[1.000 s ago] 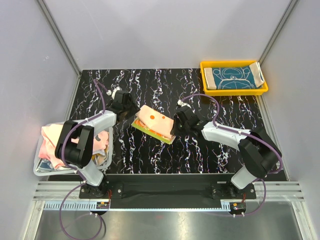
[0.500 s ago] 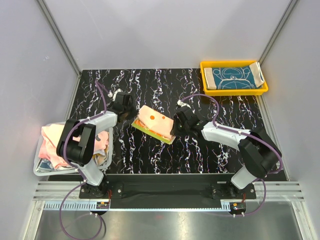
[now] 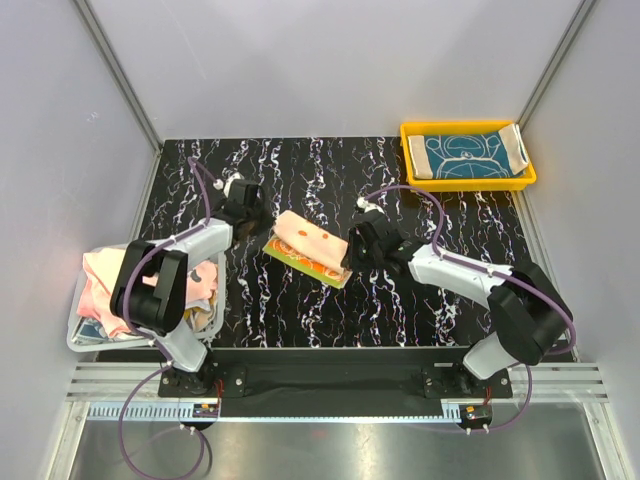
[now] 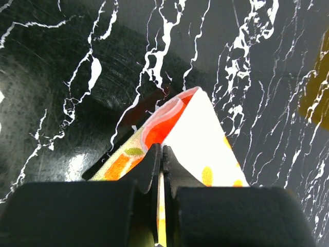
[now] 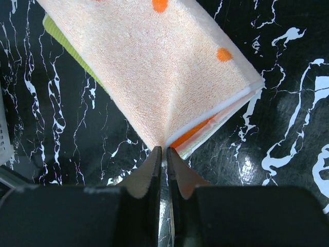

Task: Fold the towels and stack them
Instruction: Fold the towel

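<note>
Because the orange-and-cream towel (image 3: 312, 240) lies folded on the table (image 3: 260, 300), we pinch both ends: our left gripper (image 4: 161, 150) clamps one corner, our right gripper (image 5: 164, 150) nips the opposite edge, likely so we can open it out flat where it lies.

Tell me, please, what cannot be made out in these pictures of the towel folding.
1. Top view: the left arm covers part of the basket, so its towels cannot be counted.
2. Left wrist view: the left gripper blocks the near part of the orange towel.
3. Right wrist view: that towel runs off the top edge.
</note>
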### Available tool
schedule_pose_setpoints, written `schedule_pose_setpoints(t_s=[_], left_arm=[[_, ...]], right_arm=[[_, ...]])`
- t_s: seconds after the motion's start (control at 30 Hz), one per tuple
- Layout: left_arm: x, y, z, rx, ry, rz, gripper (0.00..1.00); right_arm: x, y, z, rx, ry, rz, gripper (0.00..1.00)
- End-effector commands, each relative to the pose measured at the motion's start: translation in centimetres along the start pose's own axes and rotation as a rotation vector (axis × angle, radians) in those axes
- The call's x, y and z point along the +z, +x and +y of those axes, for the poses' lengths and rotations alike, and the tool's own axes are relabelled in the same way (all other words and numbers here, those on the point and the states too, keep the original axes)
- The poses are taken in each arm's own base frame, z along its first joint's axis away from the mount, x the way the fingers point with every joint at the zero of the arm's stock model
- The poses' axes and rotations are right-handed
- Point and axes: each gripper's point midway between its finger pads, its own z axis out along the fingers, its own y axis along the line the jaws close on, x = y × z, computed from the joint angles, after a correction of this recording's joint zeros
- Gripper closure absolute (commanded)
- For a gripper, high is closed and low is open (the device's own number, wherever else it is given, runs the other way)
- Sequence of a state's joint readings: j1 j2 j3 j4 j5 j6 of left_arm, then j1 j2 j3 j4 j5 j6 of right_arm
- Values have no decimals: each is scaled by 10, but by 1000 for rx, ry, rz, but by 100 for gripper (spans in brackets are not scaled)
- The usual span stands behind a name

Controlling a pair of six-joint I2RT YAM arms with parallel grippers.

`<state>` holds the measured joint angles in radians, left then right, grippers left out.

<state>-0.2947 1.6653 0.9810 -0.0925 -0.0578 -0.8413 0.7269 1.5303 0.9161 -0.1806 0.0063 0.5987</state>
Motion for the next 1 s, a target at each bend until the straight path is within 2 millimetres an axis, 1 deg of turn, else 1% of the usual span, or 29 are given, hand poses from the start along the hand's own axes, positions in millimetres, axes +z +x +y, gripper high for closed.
schedule_pose_setpoints(t_s=[0.0,0.03,0.07,0.17,0.2,0.27,0.3,0.33,0.4,0.43,0.47,0.5,0.57,0.6,0.67,0.7,0.73,0.77,0.8,0.87,0.9,0.93,0.97], left_arm=[[-19,-27,-11,1,34,-95,100],[-21,-27,-11,1,39,-99,100],[-20,-23,-5,-1,29,-91,100],[-20,-19,0,-1,20,-89,100],[-18,-14,6,-3,7,-81,100],[-16,-10,11,-7,2,-76,100],[-14,-5,16,-8,-4,-66,100],[-13,-2,19,-10,-10,-59,100],[-9,4,24,-13,-10,-48,100],[-8,11,29,-16,-20,-37,100],[-7,13,33,-21,-27,-33,100],[-5,14,32,-21,-16,-32,100],[-3,19,34,-18,-21,-20,97],[-2,20,36,-17,-25,-16,95],[-4,19,35,-10,-28,-16,85],[-5,16,34,-10,-30,-26,73],[-8,10,29,-10,-15,-40,72],[-10,11,33,-6,-39,-37,69],[-13,8,33,2,-50,-43,61],[-22,-2,30,10,-63,-64,60],[-27,-7,28,20,-68,-76,59],[-32,-11,26,27,-74,-87,59],[-42,-18,23,35,-81,-110,60]], right_arm=[[-12,-11,21,-13,-68,-25,86],[-11,-7,20,-13,-69,-18,86],[-11,-6,21,-13,-71,-17,86],[-7,3,19,-7,-73,1,86],[-6,3,21,-1,-82,2,86],[-4,12,20,-1,-85,17,86],[-2,14,19,1,-85,21,86],[1,21,17,4,-79,36,86],[3,26,17,8,-86,47,86],[6,33,15,11,-81,61,86],[7,36,14,14,-82,66,86],[8,38,16,17,-89,68,84],[11,43,11,24,-77,80,83],[11,45,11,23,-80,85,80],[12,47,10,23,-76,90,75],[11,47,9,29,-74,87,69],[11,48,9,30,-74,89,67],[11,47,9,33,-77,87,66],[10,47,9,33,-76,86,66],[7,44,9,35,-73,74,67],[1,38,11,37,-74,53,67],[-2,36,10,36,-69,44,67],[-5,30,8,42,-52,18,66]])
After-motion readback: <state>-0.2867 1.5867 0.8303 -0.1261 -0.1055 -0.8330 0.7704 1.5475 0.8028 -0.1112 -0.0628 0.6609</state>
